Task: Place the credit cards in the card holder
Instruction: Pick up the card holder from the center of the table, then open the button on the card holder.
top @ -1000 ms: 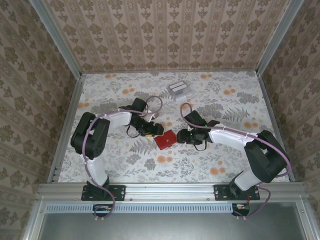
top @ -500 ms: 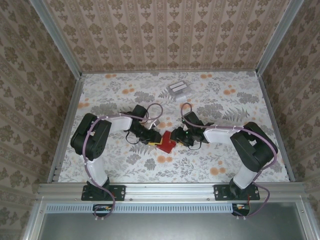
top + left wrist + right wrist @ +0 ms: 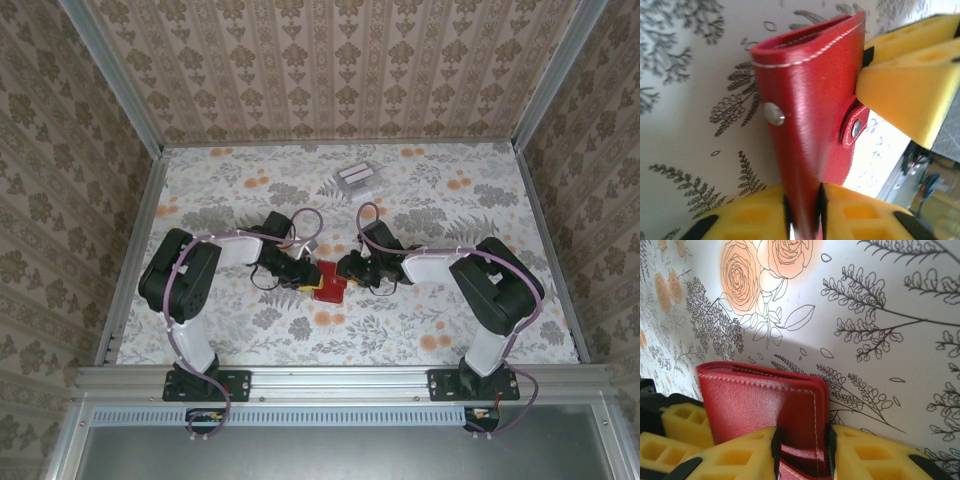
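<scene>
Holder (image 3: 328,283) sits folded at mid-desk (image 3: 230,190), between the two grippers: left gripper (image 3: 802,212) squeezed narrow on one edge, right gripper (image 3: 802,450) part open at the opposite edge; cards (image 3: 358,178) stacked well apart, near the far wall
</scene>
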Motion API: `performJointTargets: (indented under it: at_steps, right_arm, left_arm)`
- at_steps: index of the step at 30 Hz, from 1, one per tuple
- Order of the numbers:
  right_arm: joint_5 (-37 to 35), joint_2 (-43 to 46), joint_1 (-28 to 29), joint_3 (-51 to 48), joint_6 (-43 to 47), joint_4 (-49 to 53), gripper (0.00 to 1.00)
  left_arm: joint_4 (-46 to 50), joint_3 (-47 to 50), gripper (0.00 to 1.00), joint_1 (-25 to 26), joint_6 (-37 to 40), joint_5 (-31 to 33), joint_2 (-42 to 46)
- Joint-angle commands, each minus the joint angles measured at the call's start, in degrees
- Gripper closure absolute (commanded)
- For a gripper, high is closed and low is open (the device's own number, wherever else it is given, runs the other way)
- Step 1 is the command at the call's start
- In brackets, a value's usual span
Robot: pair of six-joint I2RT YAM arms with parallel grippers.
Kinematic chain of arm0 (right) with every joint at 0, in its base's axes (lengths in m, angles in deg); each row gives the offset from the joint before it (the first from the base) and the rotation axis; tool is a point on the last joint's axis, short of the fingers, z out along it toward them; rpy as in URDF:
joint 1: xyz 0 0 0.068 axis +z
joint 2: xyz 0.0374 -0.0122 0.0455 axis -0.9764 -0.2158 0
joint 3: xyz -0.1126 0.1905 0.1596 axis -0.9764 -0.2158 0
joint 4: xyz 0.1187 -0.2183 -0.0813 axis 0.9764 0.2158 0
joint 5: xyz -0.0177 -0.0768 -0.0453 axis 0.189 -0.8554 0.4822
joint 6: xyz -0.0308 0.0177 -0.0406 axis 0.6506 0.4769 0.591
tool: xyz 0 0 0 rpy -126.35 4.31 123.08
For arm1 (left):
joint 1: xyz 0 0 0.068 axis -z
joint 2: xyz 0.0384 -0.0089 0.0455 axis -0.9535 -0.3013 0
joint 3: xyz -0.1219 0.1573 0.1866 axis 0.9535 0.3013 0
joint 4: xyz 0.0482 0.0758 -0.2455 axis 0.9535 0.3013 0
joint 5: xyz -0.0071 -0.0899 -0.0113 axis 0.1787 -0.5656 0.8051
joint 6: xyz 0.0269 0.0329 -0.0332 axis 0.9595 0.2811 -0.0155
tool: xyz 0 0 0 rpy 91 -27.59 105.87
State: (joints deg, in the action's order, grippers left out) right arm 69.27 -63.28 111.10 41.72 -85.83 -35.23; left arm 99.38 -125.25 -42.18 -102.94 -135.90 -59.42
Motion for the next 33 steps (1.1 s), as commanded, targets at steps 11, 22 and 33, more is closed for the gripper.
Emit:
performJointTargets:
  at_steps: [11, 22, 33]
  right_arm:
    - [-8.8, 11.7, 2.2, 1.5, 15.8, 16.6, 0.53]
    - [-14.6, 4.5, 8.7, 11.8, 18.6, 21.0, 0.56]
    - [-23.9, -0.5, 9.4, 16.6, 18.9, 28.3, 0.61]
  left_arm:
    - [-6.9, 4.4, 1.0, -2.3, -9.1, -3.2, 7.2]
    - [-10.3, 5.0, 1.0, -1.5, -13.7, -5.7, 9.6]
    - [-10.6, 5.7, 1.0, -1.3, -13.7, -6.0, 10.3]
